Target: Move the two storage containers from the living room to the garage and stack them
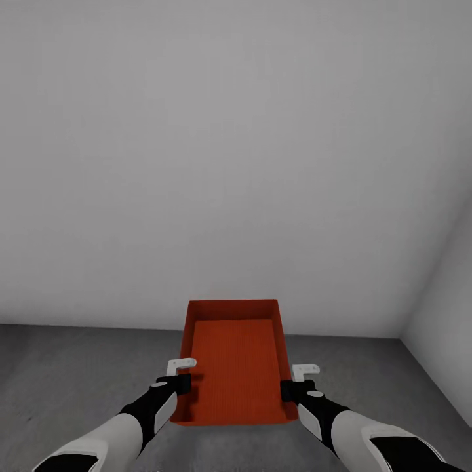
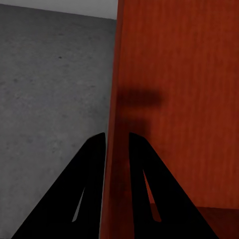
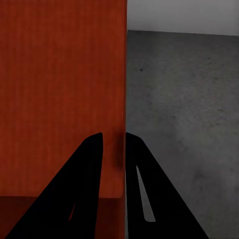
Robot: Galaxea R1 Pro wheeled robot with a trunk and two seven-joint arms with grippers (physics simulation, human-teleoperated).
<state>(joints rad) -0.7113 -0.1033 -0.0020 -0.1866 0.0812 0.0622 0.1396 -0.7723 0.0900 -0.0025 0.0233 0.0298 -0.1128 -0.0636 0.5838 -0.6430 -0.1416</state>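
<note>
One orange-red storage container [image 1: 236, 367], lidless and empty, sits low in front of me over the dark grey garage floor [image 1: 65, 373]. My left gripper [image 1: 187, 387] is shut on its left wall, and my right gripper [image 1: 286, 390] is shut on its right wall. In the left wrist view the black fingers [image 2: 92, 169] straddle the container wall [image 2: 174, 99], one inside and one outside. The right wrist view has the same grip, fingers [image 3: 89, 169] on either side of the wall [image 3: 59, 99]. I cannot tell whether the container touches the floor.
A plain grey wall [image 1: 229, 164] stands close ahead, meeting the floor just beyond the container. A second grey wall [image 1: 446, 328] forms a corner at the right. Rough concrete floor [image 2: 50, 89] spreads to the left and, in the right wrist view, beside the container [image 3: 184, 99].
</note>
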